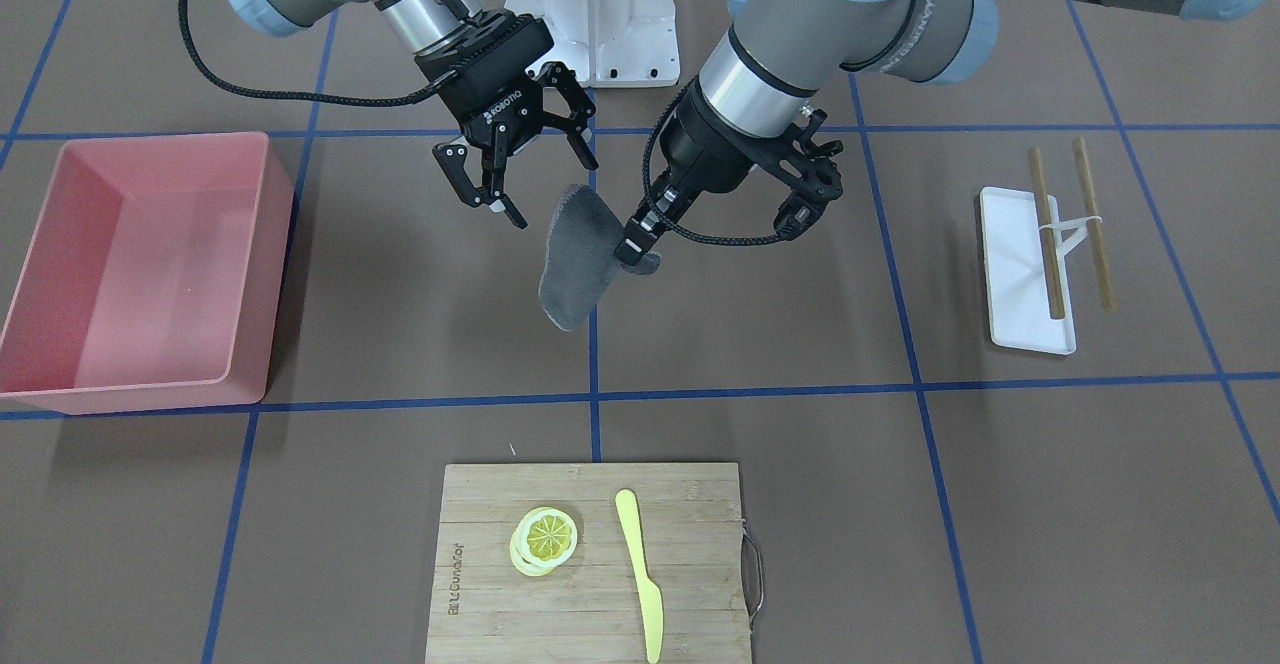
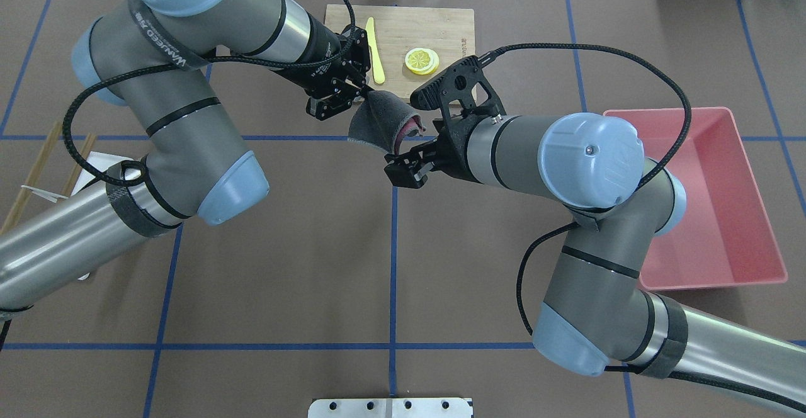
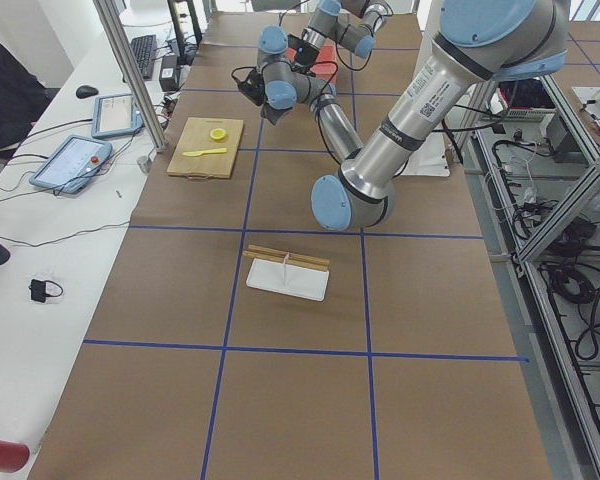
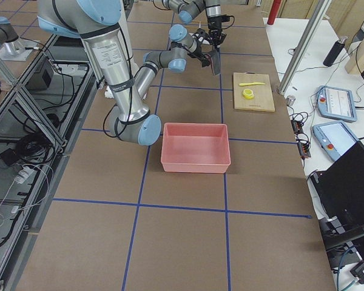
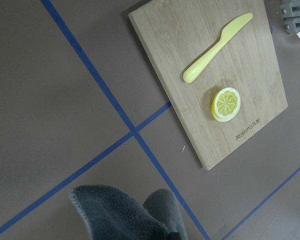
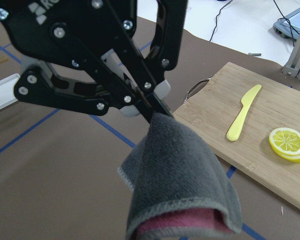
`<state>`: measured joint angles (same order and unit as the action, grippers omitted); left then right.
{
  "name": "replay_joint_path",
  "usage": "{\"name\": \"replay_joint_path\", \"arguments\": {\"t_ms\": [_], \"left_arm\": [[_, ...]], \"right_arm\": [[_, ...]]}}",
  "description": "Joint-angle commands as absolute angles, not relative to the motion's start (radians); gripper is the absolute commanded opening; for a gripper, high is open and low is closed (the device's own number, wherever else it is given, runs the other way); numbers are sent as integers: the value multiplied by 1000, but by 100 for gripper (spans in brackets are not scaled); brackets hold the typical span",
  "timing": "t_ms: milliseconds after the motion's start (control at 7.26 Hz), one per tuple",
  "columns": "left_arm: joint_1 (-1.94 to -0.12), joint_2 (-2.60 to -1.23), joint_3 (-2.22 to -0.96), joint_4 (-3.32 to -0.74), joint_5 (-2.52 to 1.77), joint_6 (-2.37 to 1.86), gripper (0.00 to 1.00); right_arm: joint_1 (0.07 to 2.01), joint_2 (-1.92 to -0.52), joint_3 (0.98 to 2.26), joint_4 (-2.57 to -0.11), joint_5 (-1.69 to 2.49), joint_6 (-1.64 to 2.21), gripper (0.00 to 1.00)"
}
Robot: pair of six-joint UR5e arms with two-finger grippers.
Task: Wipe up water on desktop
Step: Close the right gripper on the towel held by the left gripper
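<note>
Overhead exterior: left gripper [image 2: 364,92] pinches grey cloth [image 2: 380,123] above the desktop [image 2: 283,248].

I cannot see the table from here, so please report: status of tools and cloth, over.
Left tool shut on grey cloth, held above desktop. Right tool open, beside cloth. No water visible; cutting board lies apart.

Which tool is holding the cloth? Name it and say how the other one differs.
The left tool: it is shut on a corner of the grey cloth, which hangs from it. The right tool is just beside the cloth, open and empty.
</note>
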<state>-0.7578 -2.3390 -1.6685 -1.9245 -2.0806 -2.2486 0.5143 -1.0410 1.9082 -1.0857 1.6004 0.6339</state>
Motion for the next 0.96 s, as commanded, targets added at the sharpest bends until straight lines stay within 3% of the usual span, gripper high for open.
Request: {"name": "replay_joint_path", "arguments": {"t_ms": [0,138,413,551,827], "left_arm": [[-746,-2339,-1667,-1924,-2077,-2250,0],[-739,-2339,-1667,-1924,-2077,-2250,0],[-739,-2335,-1667,-1924,-2077,-2249,0],[-739,-2333,-1667,-1924,-2077,-2246,0],[-724,-2332,-1667,-1924,-2075,-2243,0]], "right_arm": [[514,-1042,1908,-1085,1600,637,97],[514,-1042,1907,-1083,1600,641,85],[514,-1042,1907,-1080,1600,647,46],[514,-1043,1907,-1078,1600,647,37],[514,-1043,1908,-1077,1600,647,31]]}}
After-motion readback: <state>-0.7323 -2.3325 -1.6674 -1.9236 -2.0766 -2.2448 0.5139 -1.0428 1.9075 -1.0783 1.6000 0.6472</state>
